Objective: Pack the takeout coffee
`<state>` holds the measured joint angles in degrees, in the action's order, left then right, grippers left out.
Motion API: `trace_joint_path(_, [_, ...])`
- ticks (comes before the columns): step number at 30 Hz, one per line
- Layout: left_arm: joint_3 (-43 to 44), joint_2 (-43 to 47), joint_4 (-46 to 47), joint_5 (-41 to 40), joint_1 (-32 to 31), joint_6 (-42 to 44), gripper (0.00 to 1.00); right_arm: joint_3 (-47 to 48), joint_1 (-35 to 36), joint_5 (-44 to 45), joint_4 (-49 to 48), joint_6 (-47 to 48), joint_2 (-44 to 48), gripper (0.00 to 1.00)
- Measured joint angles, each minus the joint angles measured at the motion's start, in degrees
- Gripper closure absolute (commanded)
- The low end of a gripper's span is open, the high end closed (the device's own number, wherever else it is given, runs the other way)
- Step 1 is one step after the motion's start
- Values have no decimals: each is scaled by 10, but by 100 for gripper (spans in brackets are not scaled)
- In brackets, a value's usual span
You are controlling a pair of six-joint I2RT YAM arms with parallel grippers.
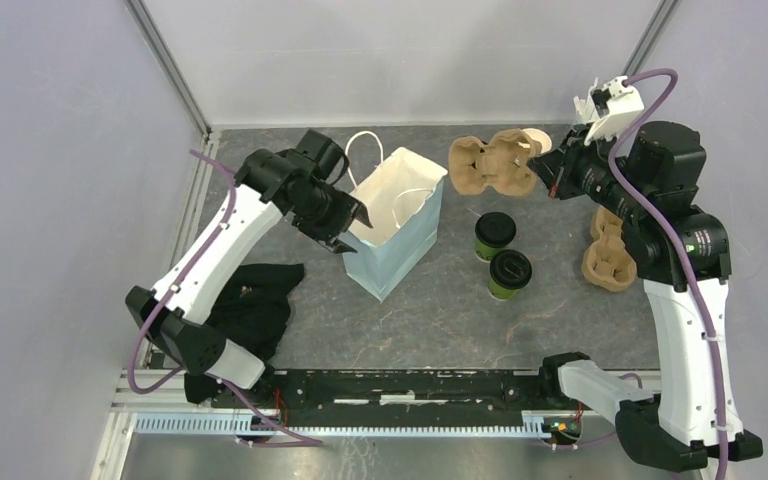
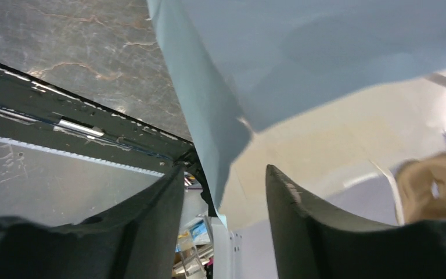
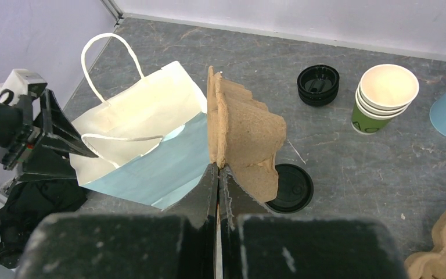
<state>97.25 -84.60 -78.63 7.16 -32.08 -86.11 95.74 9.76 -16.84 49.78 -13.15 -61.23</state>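
Note:
Two takeout coffees (image 1: 495, 235) (image 1: 510, 273), green cups with black lids, stand upright on the table to the right of the pale blue paper bag (image 1: 395, 215). Only one black lid (image 3: 293, 187) of them shows in the right wrist view. My right gripper (image 1: 545, 170) (image 3: 218, 174) is shut on the edge of a brown pulp cup carrier (image 1: 490, 165) (image 3: 244, 128), held above the table behind the coffees. My left gripper (image 1: 345, 225) (image 2: 223, 197) stands open at the bag's left rim, and the bag wall (image 2: 220, 139) hangs between its fingers (image 2: 151, 221).
A stack of brown carriers (image 1: 610, 255) lies at the right. A stack of lidless cups (image 3: 383, 96) and loose black lids (image 3: 318, 85) stand farther back. A black cloth (image 1: 255, 305) lies by the left arm. The bag's white handles (image 3: 101, 58) stick up.

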Motion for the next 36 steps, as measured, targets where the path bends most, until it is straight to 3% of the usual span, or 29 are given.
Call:
trace_joint_path(5, [-5, -16, -22, -23, -14, -24, 60, 0, 0, 2, 0, 4, 3, 100])
trace_joint_path(10, [-5, -17, -30, -57, -14, -26, 86, 9, 0, 4, 3, 6, -2, 100])
trace_joint_path(15, [-11, -17, -22, -70, -14, -27, 96, 19, 0, -5, 2, 5, -7, 100])
trace_joint_path(21, [23, -28, -16, -119, -14, 3, 98, 32, 0, -18, 3, 2, -18, 100])
trace_joint_path(26, [21, -15, 83, -173, -14, 134, 98, 54, 0, -44, -3, -8, -34, 100])
trace_joint_path(30, [-95, 69, 233, -191, -13, 280, 98, 48, 0, -78, -24, -25, -35, 100])
trace_joint_path(36, [-240, 179, 382, -175, -8, 431, 98, -7, 0, -161, -65, -47, -29, 100])
